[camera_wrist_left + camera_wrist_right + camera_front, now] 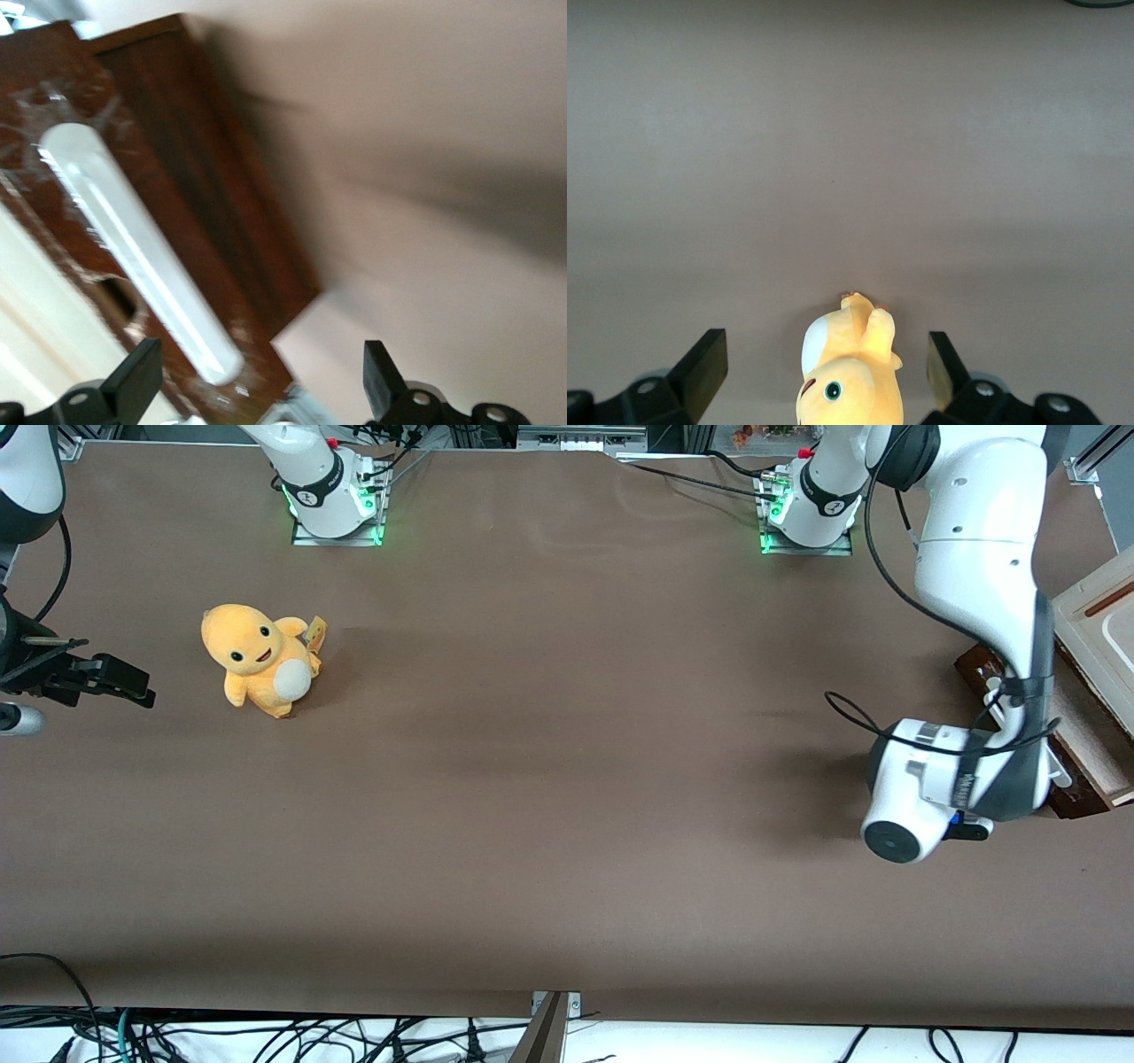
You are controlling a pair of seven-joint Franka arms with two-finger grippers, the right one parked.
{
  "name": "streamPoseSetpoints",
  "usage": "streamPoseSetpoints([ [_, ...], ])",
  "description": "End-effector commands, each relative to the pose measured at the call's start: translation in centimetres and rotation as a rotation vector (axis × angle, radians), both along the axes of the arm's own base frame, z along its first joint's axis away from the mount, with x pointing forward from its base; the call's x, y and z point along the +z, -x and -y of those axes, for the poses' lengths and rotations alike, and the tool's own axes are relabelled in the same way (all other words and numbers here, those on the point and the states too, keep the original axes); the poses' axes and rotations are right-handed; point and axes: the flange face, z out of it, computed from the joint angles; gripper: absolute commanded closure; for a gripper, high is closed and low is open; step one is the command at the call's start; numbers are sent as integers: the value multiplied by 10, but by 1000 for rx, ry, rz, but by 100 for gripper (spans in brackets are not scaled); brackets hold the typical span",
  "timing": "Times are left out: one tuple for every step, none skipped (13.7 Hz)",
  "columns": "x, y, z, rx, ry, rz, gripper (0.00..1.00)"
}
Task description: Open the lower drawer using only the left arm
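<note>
Gripper (257,390) on the left arm (974,558) hangs just in front of the lower drawer (177,177), fingers (133,381) spread wide, holding nothing. Handle (133,257), a white bar on the dark reddish-brown front, lies between the fingertips' line and the drawer face, near one finger and not yet bracketed. Drawer sits at the working arm's end of the table (549,824), low against the surface; in the front view only slivers of its brown front (974,664) show past the arm. Whether it is fully closed cannot be told.

Risks, as judged:
- Bar is off-centre to the spread fingers; closing now would likely catch only its end, or miss it.
- Bar looks smooth and glossy; a shallow pinch could slip off once pulling starts.
- Pulling at an angle to the drawer's run could bind it.

Around the drawer: cream-white panel (1103,624) with a brown strip directly above it. Yellow plush toy (259,660) well apart, toward the parked arm's end. Nothing stands between gripper and handle.
</note>
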Motion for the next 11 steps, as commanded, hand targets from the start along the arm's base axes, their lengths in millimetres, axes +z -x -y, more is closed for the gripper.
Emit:
streamPoseSetpoints([
  [47,-22,20,55,172,100,0],
  [61,-28,28,79,232,138,0],
  [80,-33,32,108,302,180,0],
  [102,-35,35,132,372,218,0],
  [123,-36,29,163,433,257,0],
  [138,-38,19,188,477,294,0],
  [151,-40,13,207,517,328,0],
  [165,-40,7,218,540,355,0],
  [186,-41,-4,212,570,412,0],
  [223,-38,-23,191,644,497,0],
  [237,-26,-33,140,710,511,0],
])
